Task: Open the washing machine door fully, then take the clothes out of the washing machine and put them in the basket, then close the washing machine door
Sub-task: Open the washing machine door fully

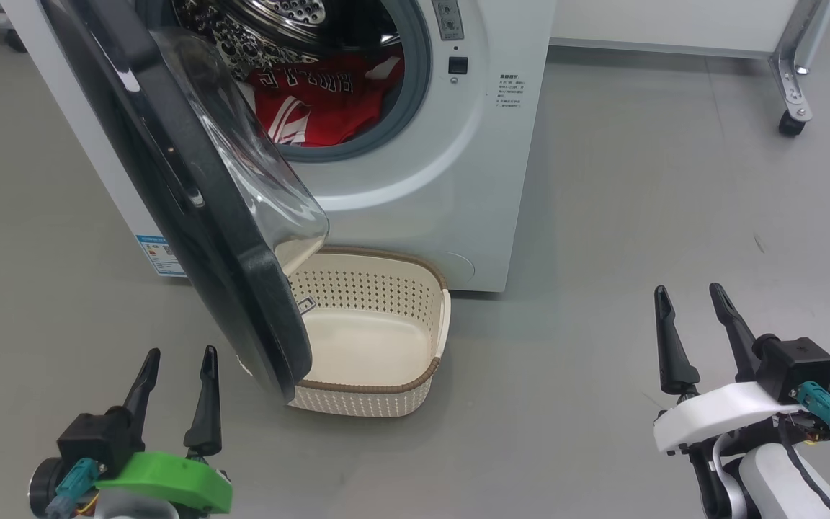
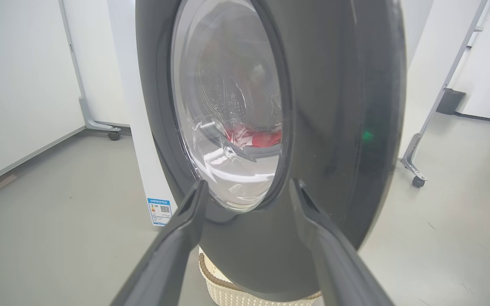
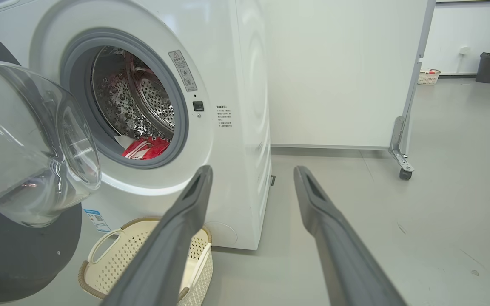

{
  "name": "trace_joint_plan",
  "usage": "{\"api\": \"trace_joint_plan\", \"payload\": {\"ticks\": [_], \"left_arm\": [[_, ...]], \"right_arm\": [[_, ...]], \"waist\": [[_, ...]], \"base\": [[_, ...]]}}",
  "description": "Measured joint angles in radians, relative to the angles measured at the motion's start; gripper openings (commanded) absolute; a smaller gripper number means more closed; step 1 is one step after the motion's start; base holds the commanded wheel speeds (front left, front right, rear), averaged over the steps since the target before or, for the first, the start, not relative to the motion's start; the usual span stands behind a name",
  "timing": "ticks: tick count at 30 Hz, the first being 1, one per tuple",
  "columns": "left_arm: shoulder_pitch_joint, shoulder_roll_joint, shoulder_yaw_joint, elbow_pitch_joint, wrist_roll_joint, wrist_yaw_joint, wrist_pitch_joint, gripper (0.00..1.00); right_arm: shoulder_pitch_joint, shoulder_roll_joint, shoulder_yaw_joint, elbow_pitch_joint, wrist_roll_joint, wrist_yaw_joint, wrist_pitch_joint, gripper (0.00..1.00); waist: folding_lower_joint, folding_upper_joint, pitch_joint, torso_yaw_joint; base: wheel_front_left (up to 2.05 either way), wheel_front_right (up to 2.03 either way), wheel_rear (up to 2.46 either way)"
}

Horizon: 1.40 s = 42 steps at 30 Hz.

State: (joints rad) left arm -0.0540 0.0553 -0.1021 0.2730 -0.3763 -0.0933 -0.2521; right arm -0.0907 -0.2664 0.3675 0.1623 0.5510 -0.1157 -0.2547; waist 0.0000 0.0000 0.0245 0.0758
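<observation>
Low at the left, the left gripper (image 1: 181,355) stands spread and empty near the outer face of the large round, glossy black-rimmed washing machine door (image 1: 228,252) with its bulging clear glass bowl (image 1: 256,158). The right gripper (image 1: 689,288), well apart, is likewise wide and holds nothing. That door hangs half open over the small cream perforated plastic basket (image 1: 379,387) set against the big white front-loading washing machine (image 1: 458,202); red striped jersey clothes (image 1: 321,101) lie in its steel drum (image 1: 278,21). Opening looks unfinished: best catch the door's free edge and swing it steadily further leftward, staying clear of glass and basket.
</observation>
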Motion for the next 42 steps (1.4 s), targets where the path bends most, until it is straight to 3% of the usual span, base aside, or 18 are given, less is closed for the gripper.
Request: {"api": "trace_joint_plan", "payload": {"ticks": [4,5,6,7,26,42], "left_arm": [[0.0,0.0,0.002,-0.002,0.002,0.0,0.0,1.0],[0.0,0.0,0.002,0.0,0.002,-0.001,0.0,0.92],[0.002,-0.001,0.002,0.001,0.002,-0.001,0.0,0.26],[0.002,-0.001,0.002,0.001,0.002,-0.001,0.0,0.0],[0.002,-0.002,0.003,-0.032,0.002,-0.018,0.0,0.0],[-0.038,-0.007,0.048,-0.171,-0.021,-0.019,0.0,0.0]], "right_arm": [[0.002,0.002,-0.005,-0.001,-0.007,0.0,0.0,1.0],[0.003,0.004,-0.006,-0.001,-0.009,0.001,0.0,1.0],[0.004,0.007,-0.006,-0.001,-0.009,0.002,0.0,1.0],[0.006,0.009,-0.007,-0.001,-0.009,0.002,0.0,1.0],[0.018,0.015,-0.029,-0.005,-0.038,0.018,0.0,1.0],[0.018,0.026,-0.043,0.001,-0.061,0.035,0.0,1.0]], "waist": [[0.0,0.0,0.003,0.0],[0.0,0.0,0.004,0.0],[0.0,0.0,0.004,0.0],[0.0,0.0,0.005,0.0],[0.0,0.0,0.026,-0.001],[0.0,0.0,0.036,-0.002]], "base": [[0.0,0.0,0.0],[0.0,0.0,0.0],[0.0,0.0,0.0],[0.0,0.0,0.0],[0.0,0.0,0.0],[0.0,0.0,0.0]]}}
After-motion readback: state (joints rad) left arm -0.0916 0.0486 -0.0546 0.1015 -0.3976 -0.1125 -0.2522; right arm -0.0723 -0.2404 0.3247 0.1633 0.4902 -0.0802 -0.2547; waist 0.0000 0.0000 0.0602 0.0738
